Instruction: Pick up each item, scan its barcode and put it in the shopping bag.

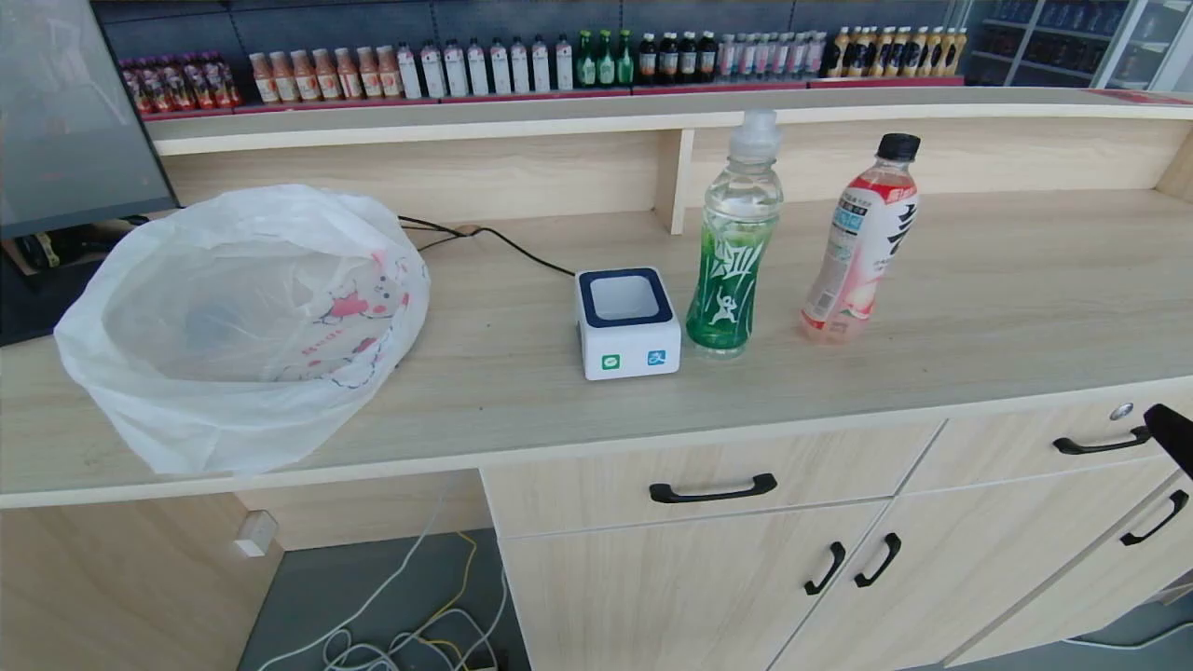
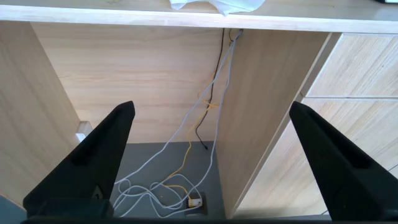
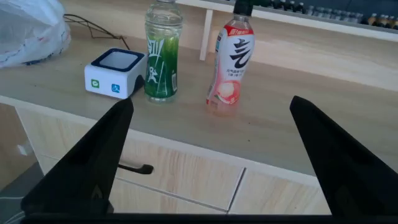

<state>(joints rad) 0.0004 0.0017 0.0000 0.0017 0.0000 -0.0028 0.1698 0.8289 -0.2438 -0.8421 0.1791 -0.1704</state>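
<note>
Pale wood-grain laminate is covering the counter (image 1: 979,308) in the head view, and a raised ledge is running along its back. Behind that, a red-edged store shelf (image 1: 559,65) is carrying long rows of drink bottles. A translucent white shopping bag (image 1: 242,326) with pink print is sitting open-mouthed at the counter's left end. A white barcode scanner (image 1: 626,321) with a dark blue rim is resting near the middle, with a black cable (image 1: 503,240) trailing away behind it. The green bottle (image 1: 734,252) is standing upright just beside the scanner on its right. The pink bottle (image 1: 862,247) is standing near the green one, not touching it. Drawers and doors with black handles (image 1: 713,490) are lining the cabinet front below.

In the left wrist view, the left gripper (image 2: 211,112) is hanging above and in front of the counter edge. Its jaws are spread wide and gripping nothing. It is facing an open recess where loose white and yellow wires (image 2: 168,180) are lying on the grey floor.

In the right wrist view, the right gripper (image 3: 211,102) is hovering in front of the counter, well apart from the bottles. Its jaws are also gaping wide and empty. Beyond them the scanner, green bottle and pink bottle are standing in a row, with the shopping bag at the far end.
</note>
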